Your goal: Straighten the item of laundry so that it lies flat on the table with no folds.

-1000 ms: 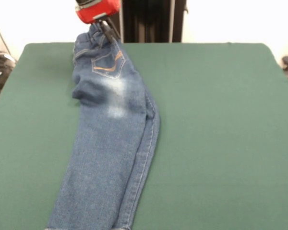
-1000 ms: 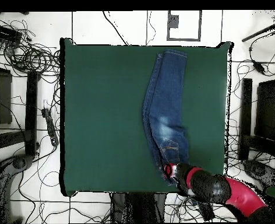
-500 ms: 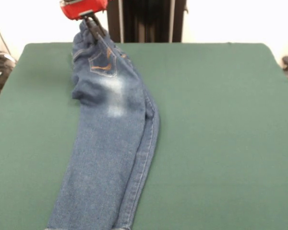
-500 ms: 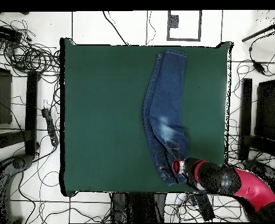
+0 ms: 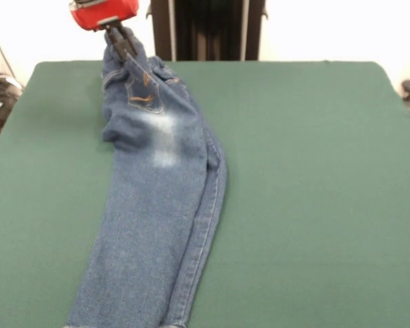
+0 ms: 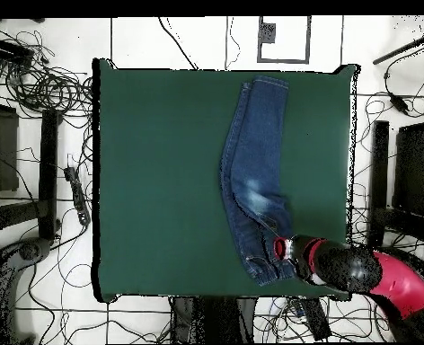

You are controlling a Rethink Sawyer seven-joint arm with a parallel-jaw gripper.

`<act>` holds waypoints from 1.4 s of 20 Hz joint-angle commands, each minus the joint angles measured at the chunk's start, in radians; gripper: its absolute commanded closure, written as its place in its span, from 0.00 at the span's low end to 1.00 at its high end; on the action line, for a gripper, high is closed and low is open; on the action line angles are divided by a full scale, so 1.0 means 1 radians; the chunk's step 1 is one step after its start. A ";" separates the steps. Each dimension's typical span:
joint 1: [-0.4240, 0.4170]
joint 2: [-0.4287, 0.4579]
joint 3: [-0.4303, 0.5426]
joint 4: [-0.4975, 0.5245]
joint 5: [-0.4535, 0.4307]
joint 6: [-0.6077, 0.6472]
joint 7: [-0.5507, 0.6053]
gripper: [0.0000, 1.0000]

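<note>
The jeans [image 5: 160,205] lie lengthwise on the green bench [image 5: 307,191], hems at the camera-side edge in the front view and waistband at the robot's side, the two legs stacked one over the other so the pair is folded in half along its length. The hand [image 5: 121,42] is pinching the waistband at its outer corner and lifting it slightly off the bench; in the overhead view the hand [image 6: 283,249] sits at the waist end near the bench's edge. Denim like this should be soft but fairly heavy, likely to drag and hold its creases rather than slide freely. A better grip for opening it is probably the upper leg's edge or the waistband's top layer alone.
</note>
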State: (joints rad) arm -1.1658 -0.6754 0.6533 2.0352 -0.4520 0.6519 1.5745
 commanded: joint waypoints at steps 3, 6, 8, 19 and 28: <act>0.006 0.036 0.125 -0.095 0.054 0.122 -0.139 1.00; -0.007 0.043 0.135 -0.107 0.053 0.142 -0.152 1.00; -0.015 0.046 0.141 -0.115 0.053 0.157 -0.161 1.00; -0.052 0.075 0.180 -0.167 0.028 0.235 -0.225 1.00; -0.063 0.096 0.203 -0.203 0.012 0.271 -0.245 1.00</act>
State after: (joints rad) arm -1.2597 -0.6601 0.7651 1.9113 -0.4491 0.8331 1.5743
